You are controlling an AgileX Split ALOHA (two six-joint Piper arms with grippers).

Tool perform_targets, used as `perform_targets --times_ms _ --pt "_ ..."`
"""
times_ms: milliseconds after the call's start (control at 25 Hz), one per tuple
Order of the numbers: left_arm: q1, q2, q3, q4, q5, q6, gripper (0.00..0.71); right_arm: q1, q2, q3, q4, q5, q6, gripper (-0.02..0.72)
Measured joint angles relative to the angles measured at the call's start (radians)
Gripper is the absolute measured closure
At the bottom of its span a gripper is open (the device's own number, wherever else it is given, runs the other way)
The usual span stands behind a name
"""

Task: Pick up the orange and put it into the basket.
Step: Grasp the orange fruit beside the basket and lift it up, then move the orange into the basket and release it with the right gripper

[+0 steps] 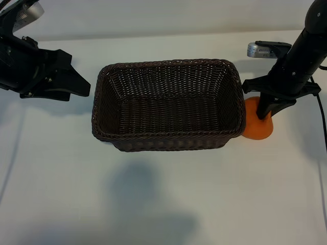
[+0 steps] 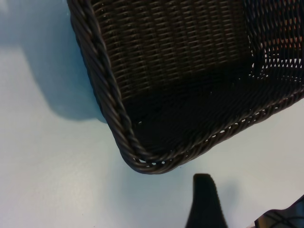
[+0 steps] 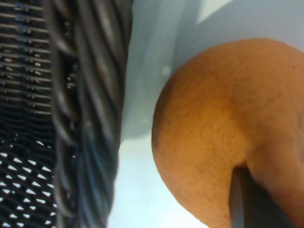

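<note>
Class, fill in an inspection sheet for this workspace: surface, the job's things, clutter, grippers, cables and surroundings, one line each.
Surface: white table, bare apart from shadows.
Job's things: dark wicker basket at the middle, nothing inside it; orange on the table beside the basket's right end, outside it.
Clutter: nothing seen.
Grippers: right gripper down on the orange, fingers nearly shut on it; grip not confirmed, the orange is not lifted. Left gripper open, parked left of the basket, touching nothing.
Cables: a dark cable runs down the right edge behind the right arm.
Surroundings: plain pale wall behind the table.
</note>
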Motion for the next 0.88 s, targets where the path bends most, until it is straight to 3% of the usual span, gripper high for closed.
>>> perform_targets --times_ms 240,560,880 --pt "0.000 0.000 0.000 0.000 0.000 0.000 0.185 0.000 0.000 -0.008 -0.002 0.009 0.000 0.614" --pt "0.000 0.000 0.000 0.000 0.003 0.002 0.185 0.000 0.002 -0.140 -0.037 0.144 0.027 0.616" --pt "0.000 0.000 0.000 -0.001 0.003 0.005 0.185 -0.021 -0.032 -0.209 -0.156 0.170 0.100 0.616"
